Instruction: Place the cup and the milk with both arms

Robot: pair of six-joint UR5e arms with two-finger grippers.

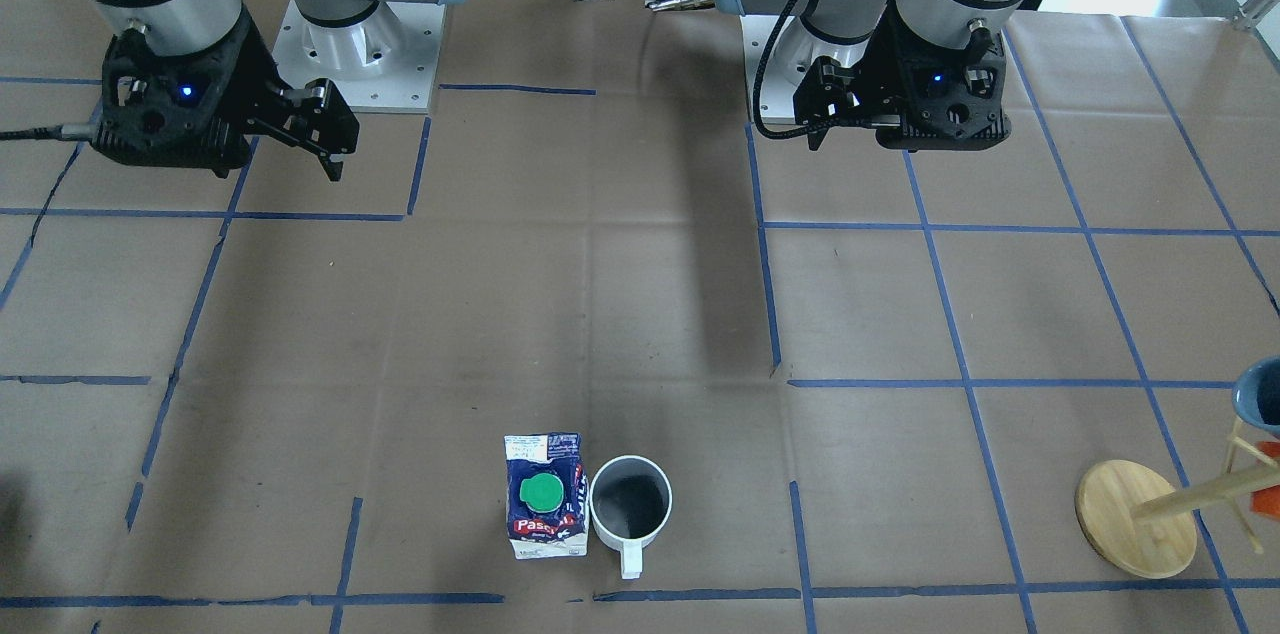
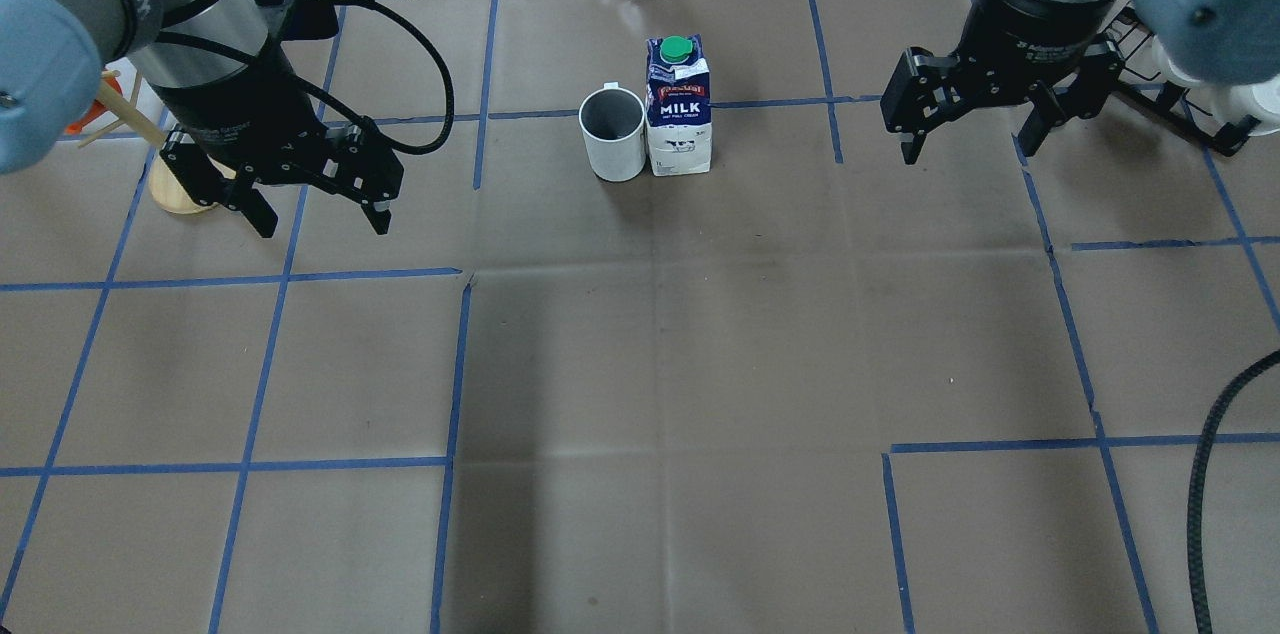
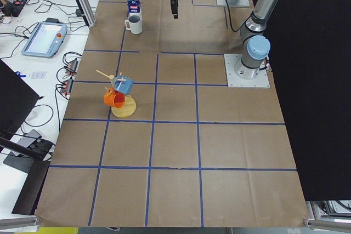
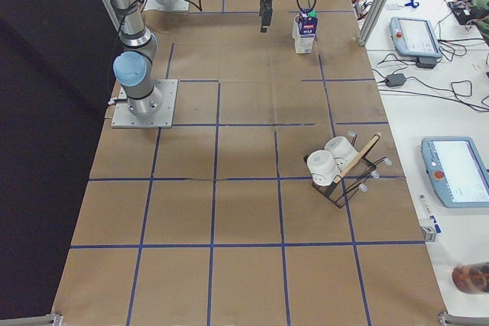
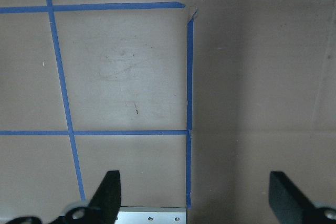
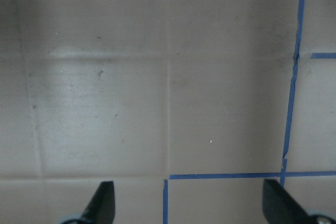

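Note:
The white cup (image 2: 612, 136) with a dark inside stands upright at the far middle of the table, touching or nearly touching the milk carton (image 2: 679, 109) on its right. In the front-facing view the cup (image 1: 630, 506) has its handle towards the camera, and the milk (image 1: 545, 499) shows its green cap. My left gripper (image 2: 322, 214) is open and empty, raised over the table well to the left of the cup. My right gripper (image 2: 968, 149) is open and empty, well to the right of the milk. Both wrist views (image 5: 195, 195) (image 6: 190, 203) show only paper and tape between the fingers.
A wooden mug tree (image 1: 1135, 517) with a blue and an orange mug stands at the table's left side, behind my left gripper in the overhead view. A black wire rack (image 4: 336, 169) with white cups stands on the right side. Blue tape lines cross the brown paper.

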